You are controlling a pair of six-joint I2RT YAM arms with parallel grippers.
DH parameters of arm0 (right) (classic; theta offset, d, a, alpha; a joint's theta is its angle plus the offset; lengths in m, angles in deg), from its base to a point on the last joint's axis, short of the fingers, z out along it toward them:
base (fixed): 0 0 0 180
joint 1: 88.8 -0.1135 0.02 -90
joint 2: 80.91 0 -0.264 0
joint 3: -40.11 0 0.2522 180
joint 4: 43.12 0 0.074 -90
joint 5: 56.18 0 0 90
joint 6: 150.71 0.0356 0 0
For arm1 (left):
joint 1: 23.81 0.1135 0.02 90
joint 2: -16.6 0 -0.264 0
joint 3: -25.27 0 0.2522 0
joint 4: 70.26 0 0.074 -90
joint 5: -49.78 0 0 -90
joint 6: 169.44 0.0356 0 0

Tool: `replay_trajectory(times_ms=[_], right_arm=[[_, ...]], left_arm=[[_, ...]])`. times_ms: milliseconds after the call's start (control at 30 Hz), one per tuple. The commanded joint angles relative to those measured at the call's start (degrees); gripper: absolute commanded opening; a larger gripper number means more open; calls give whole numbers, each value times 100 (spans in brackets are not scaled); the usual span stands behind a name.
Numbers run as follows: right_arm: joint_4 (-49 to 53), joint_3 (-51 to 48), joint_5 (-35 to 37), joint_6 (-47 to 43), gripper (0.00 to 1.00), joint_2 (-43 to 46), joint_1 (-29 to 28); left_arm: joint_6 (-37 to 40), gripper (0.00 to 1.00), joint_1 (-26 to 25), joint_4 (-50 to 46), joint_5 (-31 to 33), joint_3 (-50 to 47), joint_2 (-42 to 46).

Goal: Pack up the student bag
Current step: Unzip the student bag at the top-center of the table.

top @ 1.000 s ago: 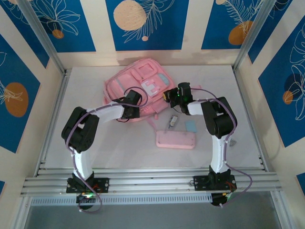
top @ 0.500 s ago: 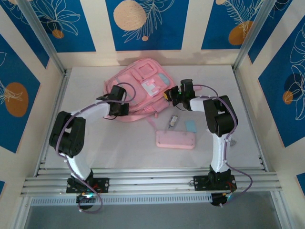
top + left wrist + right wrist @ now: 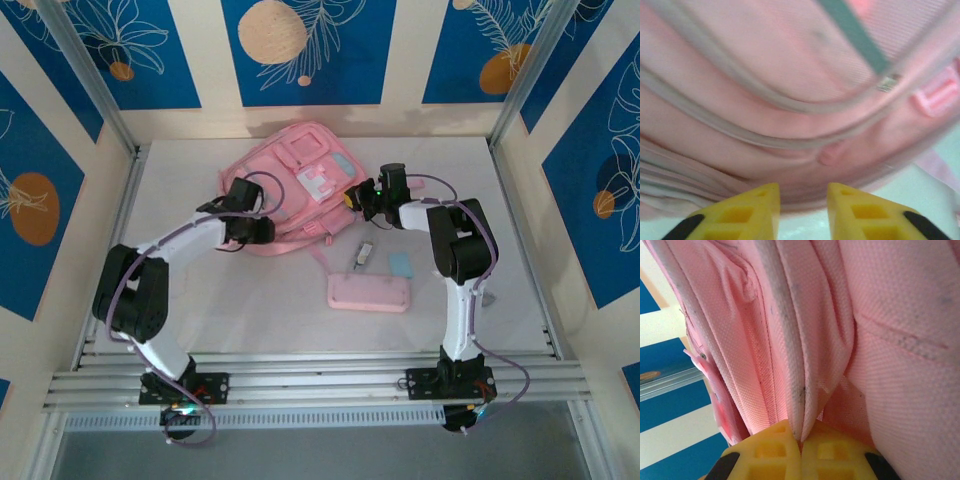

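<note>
Lying near student bag (image 3: 290, 165): probable pencil case (image 3: 369, 292).

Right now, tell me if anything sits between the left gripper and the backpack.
Nothing visible does. The left gripper is open and points straight at the backpack, with just a strip of table ahead of its fingertips. The right gripper is shut on a fold of the backpack's fabric.

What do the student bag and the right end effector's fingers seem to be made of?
The student bag looks like soft, matte woven fabric: fine dotted weave and loose folds show close up. The fingers of the right end effector look like hard yellow plastic with square recesses; exact type unclear.
</note>
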State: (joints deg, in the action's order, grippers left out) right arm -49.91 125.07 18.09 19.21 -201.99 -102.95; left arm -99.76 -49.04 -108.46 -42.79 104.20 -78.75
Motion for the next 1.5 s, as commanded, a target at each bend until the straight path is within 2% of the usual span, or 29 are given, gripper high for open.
replay_trajectory(times_ms=[0,167,400,633,767,967,1133,1200,1267,1367,1467], right_arm=[[-176,-10,-140,116,0,-151,-53],[-233,17,-163,173,0,-173,-98],[-315,-1,-189,189,0,-163,-98],[-370,-34,-229,197,0,-179,-73],[-407,-45,-247,199,0,-199,-60],[-505,-55,-262,271,0,-265,-44],[-550,-62,-251,296,0,-281,-55],[-595,-72,-247,333,0,-289,-57],[-633,-63,-281,365,0,-303,-62],[-609,-80,-312,341,0,-269,-40],[-577,-137,-274,294,0,-200,16]], left_arm=[[-95,34,-319,-146,126,179,108],[-80,37,-531,-238,311,371,-283],[-55,53,-705,-343,1051,757,-880],[-31,48,-709,-303,1066,1109,-1370],[88,46,-713,-593,1016,1368,-1618],[308,49,-715,-1282,1044,1762,-2083],[171,52,-724,-1158,893,1303,-2300],[118,48,-722,-959,970,1194,-2492],[69,26,-720,-776,1061,1191,-2673],[2,0,-702,-614,902,1216,-2680],[58,0,-660,-668,846,1210,-2432]])
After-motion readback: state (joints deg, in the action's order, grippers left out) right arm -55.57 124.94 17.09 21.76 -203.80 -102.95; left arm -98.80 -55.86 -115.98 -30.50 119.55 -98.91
